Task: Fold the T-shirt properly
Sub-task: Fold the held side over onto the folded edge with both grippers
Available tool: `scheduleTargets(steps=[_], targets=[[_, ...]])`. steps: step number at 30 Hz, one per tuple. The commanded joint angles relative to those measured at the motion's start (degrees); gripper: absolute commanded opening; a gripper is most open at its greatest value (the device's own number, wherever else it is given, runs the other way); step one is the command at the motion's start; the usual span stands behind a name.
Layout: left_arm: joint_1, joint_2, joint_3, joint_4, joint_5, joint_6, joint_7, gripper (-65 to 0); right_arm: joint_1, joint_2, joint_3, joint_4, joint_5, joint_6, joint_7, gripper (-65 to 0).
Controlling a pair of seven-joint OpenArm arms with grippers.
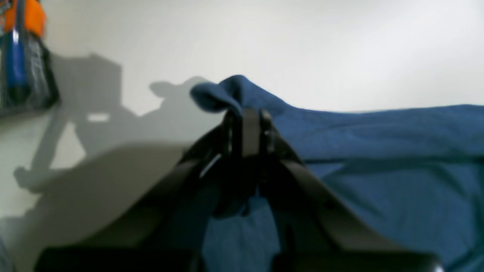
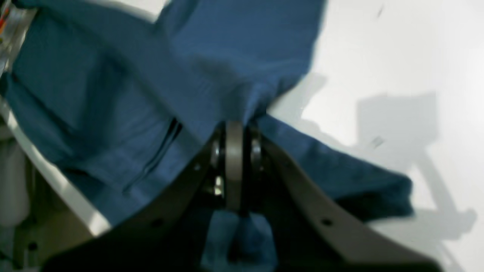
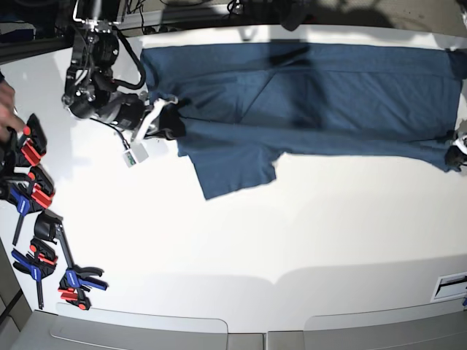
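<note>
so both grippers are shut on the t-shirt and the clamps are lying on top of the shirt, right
Not quite. Both grippers are shut on the T-shirt, the right gripper at one end and the left gripper at the other, but the clamps are not on it. The base view shows them on the bare white table, well apart from the cloth.

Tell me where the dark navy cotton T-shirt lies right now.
In the base view, the dark navy cotton T-shirt lies stretched along the white table's far edge, pinched at each end by a tool.
</note>
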Motion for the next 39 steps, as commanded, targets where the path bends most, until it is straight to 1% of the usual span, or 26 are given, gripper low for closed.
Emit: scheduleTargets(steps=[1,3,5,7,9,13,18,19,20,21,22,28,31,32,34,35,36,39], targets=[[0.31,-1.81,-1.95,1.73,-2.49,-0.47,0.39,-65.0,-0.24,0.63,1.31,1.51,1.22,0.07,-0.04,-65.0],[2.73,-1.79,-4.59,3.26,-5.88,-0.47,4.72,-65.0,-1.90,0.63,3.19,2.12,2.27,0.07,-2.08,-65.0],[5.31,-1.79,-7.34,4.48,-8.28,-0.47,8.50,-65.0,-3.82,0.63,5.18,2.23,5.31,0.07,-4.04,-65.0],[7.82,-1.79,-10.12,5.42,-9.60,-0.47,10.27,-65.0,-5.97,0.61,7.13,2.23,8.13,0.11,-4.66,-65.0],[10.08,-1.81,-12.83,5.73,-10.47,-0.47,10.38,-65.0,-8.02,0.63,8.79,2.23,10.08,0.13,-4.83,-65.0],[13.20,-1.79,-17.05,5.75,-10.58,-0.47,10.40,-65.0,-10.80,0.63,10.80,2.23,10.58,0.11,-4.98,-65.0],[15.82,-1.79,-18.10,5.77,-10.60,-0.47,10.95,-65.0,-11.28,0.61,10.95,2.23,10.58,0.13,-4.90,-65.0],[15.93,-1.73,-18.10,5.75,-10.58,-0.47,11.65,-62.9,-11.28,0.61,10.95,2.23,10.54,0.13,-4.74,-65.0],[16.28,-1.79,-18.10,5.75,-10.60,-0.47,12.41,-57.4,-11.28,0.61,10.95,2.23,10.56,0.13,-4.70,-65.0],[16.55,-1.77,-18.10,5.77,-10.62,-0.47,12.81,-53.6,-11.28,0.61,10.95,2.23,10.58,0.13,-4.61,-65.0],[16.79,-1.77,-18.10,5.77,-10.60,-0.47,12.83,-51.8,-11.28,0.63,10.95,2.23,10.51,0.13,-4.59,-65.0],[17.59,-1.81,-18.12,5.79,-10.60,-0.47,12.98,-51.8,-11.26,0.63,10.95,2.29,10.88,0.04,-4.66,-65.0],[17.57,-1.84,-18.12,6.05,-11.21,-0.47,12.68,-51.8,-11.13,0.66,10.97,3.98,13.90,0.09,-7.43,-65.0],[17.59,-1.95,-18.12,6.34,-11.93,-0.47,12.74,-51.8,-11.13,0.66,10.95,5.27,14.34,0.09,-8.26,-63.2],[17.57,-2.45,-18.12,6.97,-13.44,-0.47,12.74,-51.8,-11.15,0.66,10.97,8.59,14.45,0.13,-8.68,-51.6],[17.57,-2.75,-18.18,7.48,-14.32,-0.47,12.76,-51.8,-11.15,0.66,11.02,10.40,14.36,0.13,-8.63,-47.7],[17.57,-3.04,-18.53,8.09,-15.04,-0.47,12.79,-51.8,-11.13,0.63,11.23,12.26,13.88,0.13,-8.37,-46.0],[17.57,-3.39,-21.77,10.51,-15.28,-0.47,12.74,-51.8,-11.13,0.63,12.31,17.66,11.34,0.13,-6.10,-45.9]])
